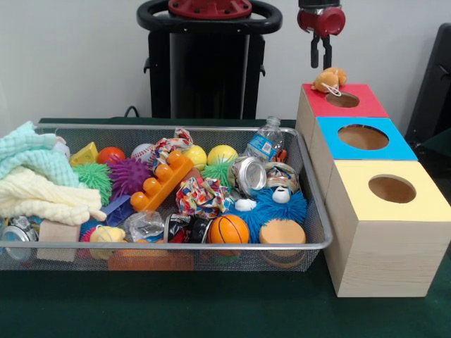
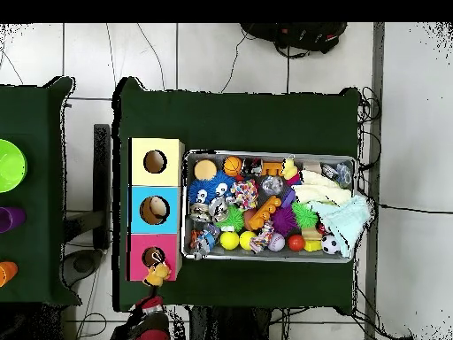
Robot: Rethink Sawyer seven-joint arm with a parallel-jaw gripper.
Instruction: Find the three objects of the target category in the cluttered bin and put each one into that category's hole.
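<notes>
The gripper (image 1: 321, 53) hangs straight down above the red-topped box (image 1: 366, 105), jaws nearly together and empty. Just below them a duck (image 1: 329, 79) lies beside the hole (image 1: 343, 100).

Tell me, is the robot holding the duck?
No. The gripper hangs just above the duck, which sits on the red box's top at the hole's rim.

No readable text anywhere — the bottle (image 1: 265, 143) label is illegible.
</notes>
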